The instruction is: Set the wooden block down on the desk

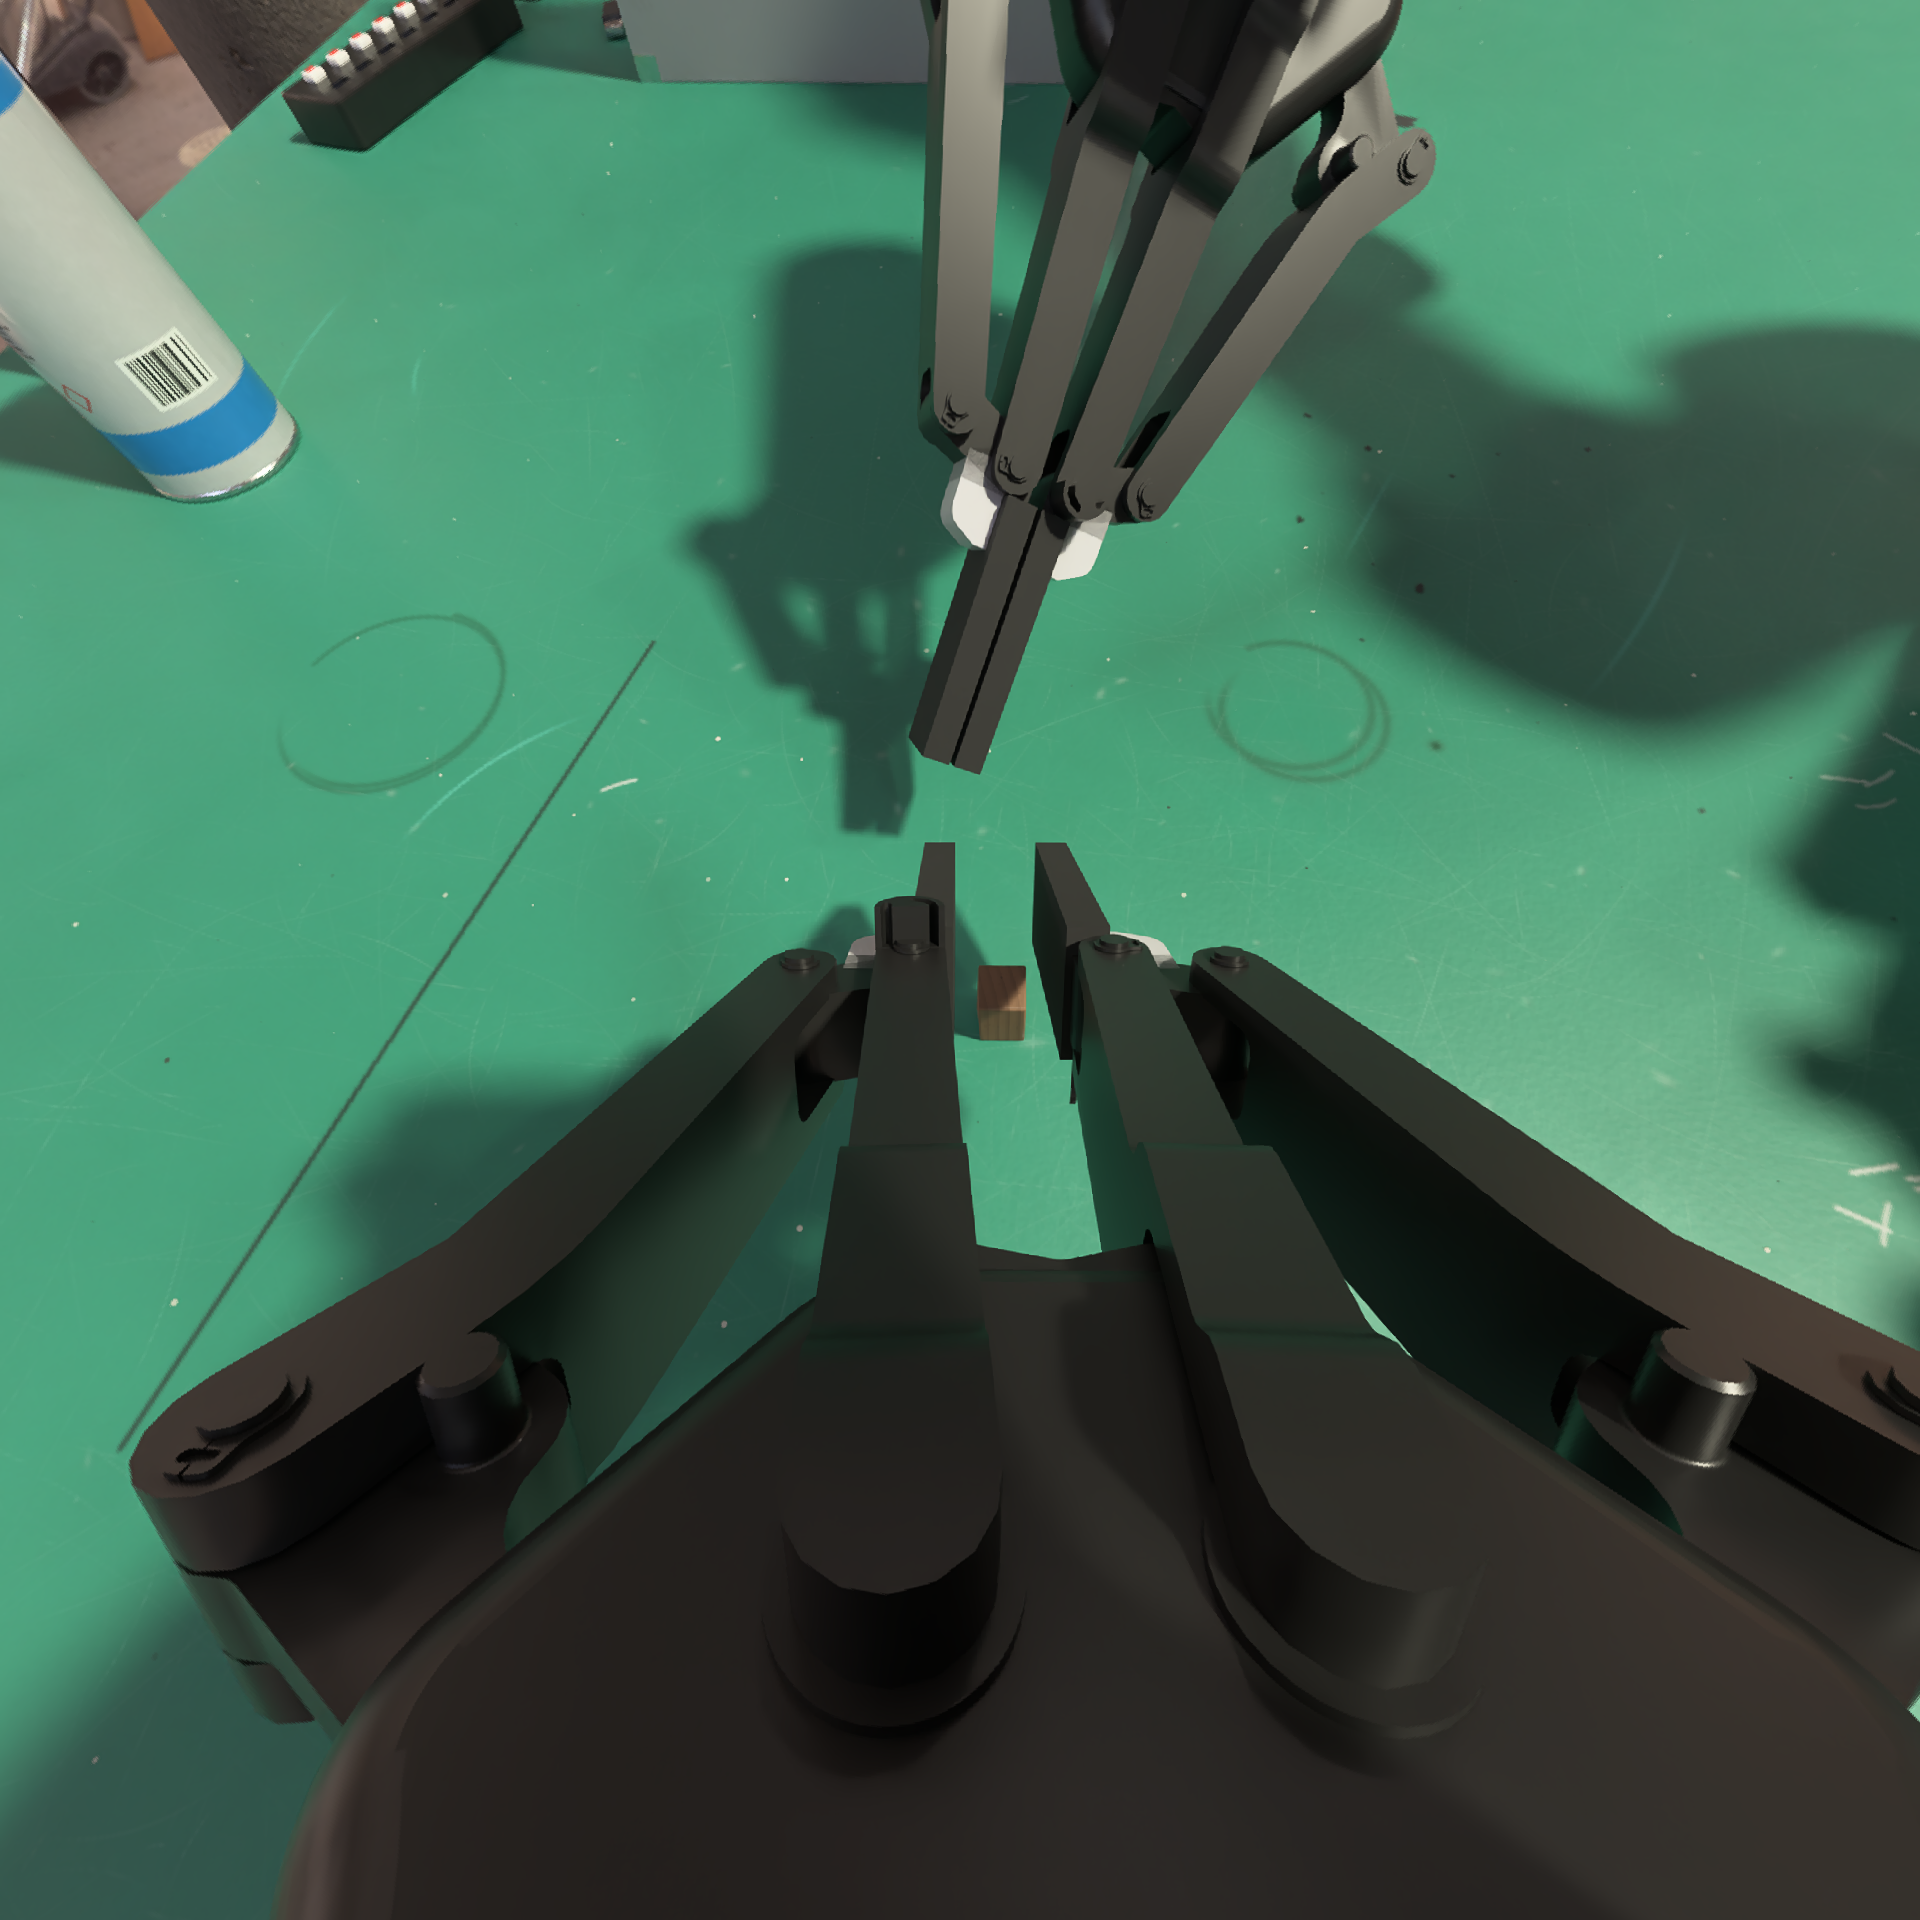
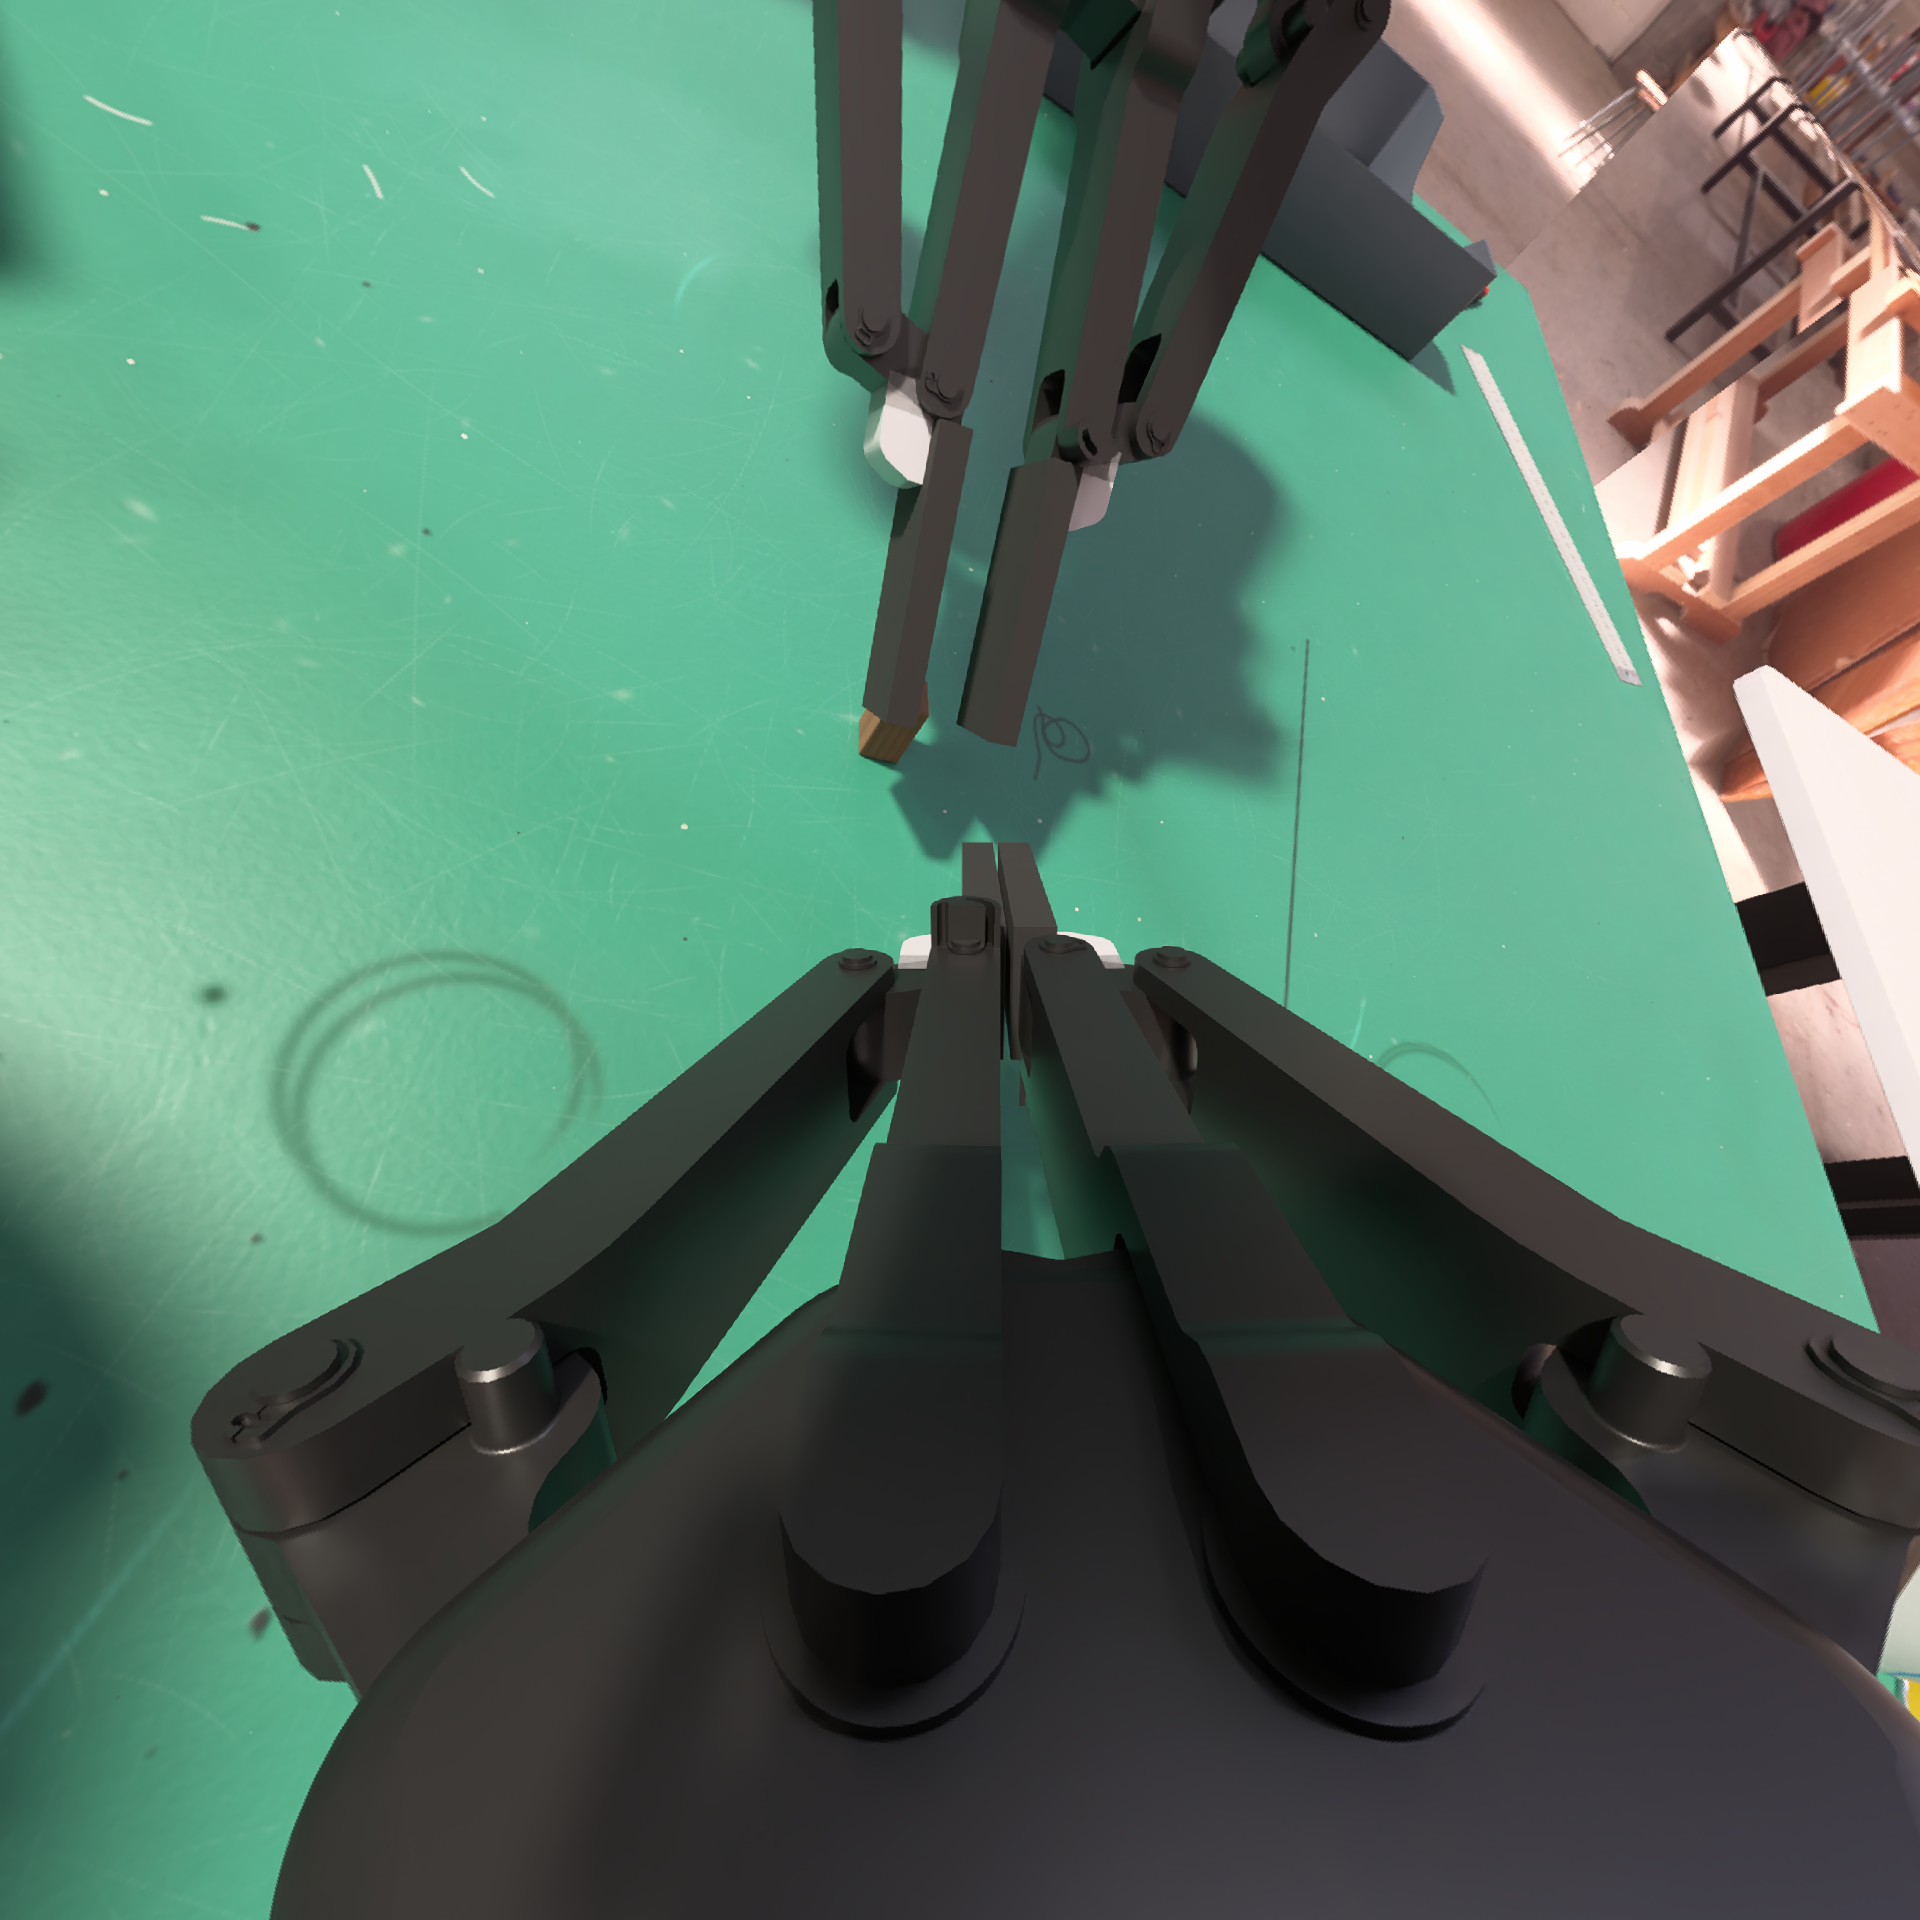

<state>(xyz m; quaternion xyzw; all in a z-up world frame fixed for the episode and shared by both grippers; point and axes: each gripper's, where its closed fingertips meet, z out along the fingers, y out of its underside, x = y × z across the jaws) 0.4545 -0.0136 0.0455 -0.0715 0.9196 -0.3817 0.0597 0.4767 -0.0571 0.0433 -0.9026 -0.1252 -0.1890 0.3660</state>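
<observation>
Left wrist view showed the block (image 1: pixel 1002 1002) on the green desk (image 1: pixel 520 935), between the parted fingers of the left gripper (image 1: pixel 994 854), touching neither. The right gripper (image 1: pixel 948 750) hung beyond, closed and empty.

Right wrist view showed the block (image 2: pixel 885 736) below the left fingertips (image 2: pixel 896 698), nearer the left arm.

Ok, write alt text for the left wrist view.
A small wooden block sits on the green desk between the left gripper's parted fingers, touching neither. Opposite, the right gripper hangs with fingers pressed together; a white-and-blue can stands far left.
</observation>
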